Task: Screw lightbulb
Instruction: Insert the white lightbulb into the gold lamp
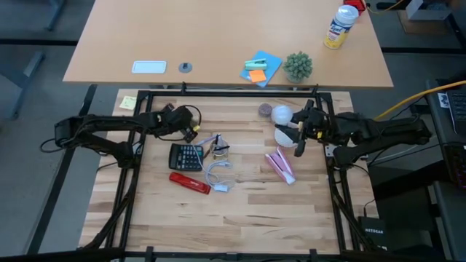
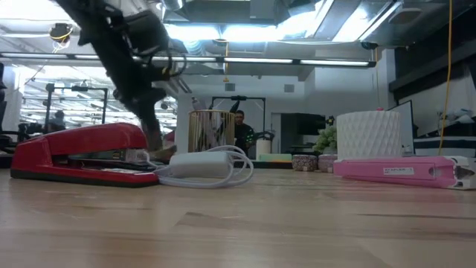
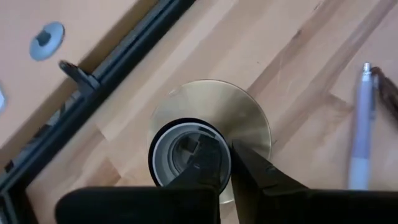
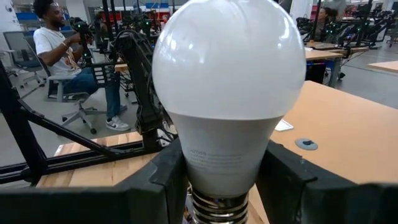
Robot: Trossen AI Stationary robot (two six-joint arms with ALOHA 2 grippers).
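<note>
Frosted-white lightbulb (image 4: 229,81) with a pale grey collar and silvery threads; brass-gold disc (image 3: 214,118) around a black-rimmed socket; red stapler (image 2: 78,152); black calculator (image 1: 186,156); pink stapler (image 2: 401,170); white ribbed cup (image 2: 368,134); light striped wooden table (image 1: 240,211)

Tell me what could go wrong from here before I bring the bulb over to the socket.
1. The left gripper pinches the socket rim with one finger apparently inside the opening; it may block the bulb going in.
2. The right gripper holds the lightbulb by its neck, just above the threads; the smooth neck might slip when twisted.
</note>
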